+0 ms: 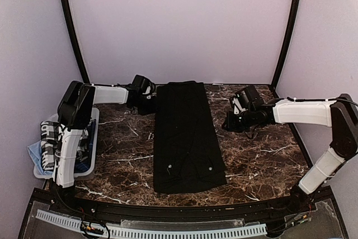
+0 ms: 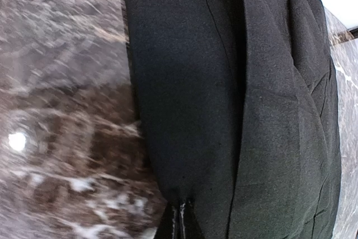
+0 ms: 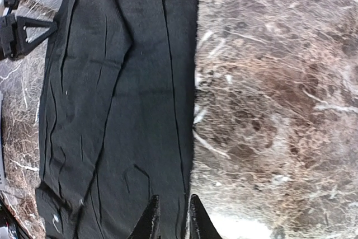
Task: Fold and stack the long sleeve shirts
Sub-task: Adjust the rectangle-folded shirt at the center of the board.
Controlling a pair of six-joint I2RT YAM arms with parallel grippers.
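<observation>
One black long sleeve shirt (image 1: 187, 138) lies flat in the middle of the marble table, folded into a long narrow strip with small pale buttons near its front end. My left gripper (image 1: 152, 103) is at the strip's far left edge. In the left wrist view its fingertips (image 2: 180, 208) are pressed together on the shirt (image 2: 224, 82), and the cloth puckers at the tips. My right gripper (image 1: 228, 122) hovers just right of the strip. Its fingers (image 3: 172, 205) stand a narrow gap apart over the right edge of the shirt (image 3: 123, 110), which lies smooth there.
A white plastic basket (image 1: 94, 117) stands at the left edge behind the left arm, holding a checked cloth (image 1: 49, 135) and a blue cloth (image 1: 34, 152). Bare brown marble (image 1: 263, 155) lies right of the shirt. Pale walls close in the back and sides.
</observation>
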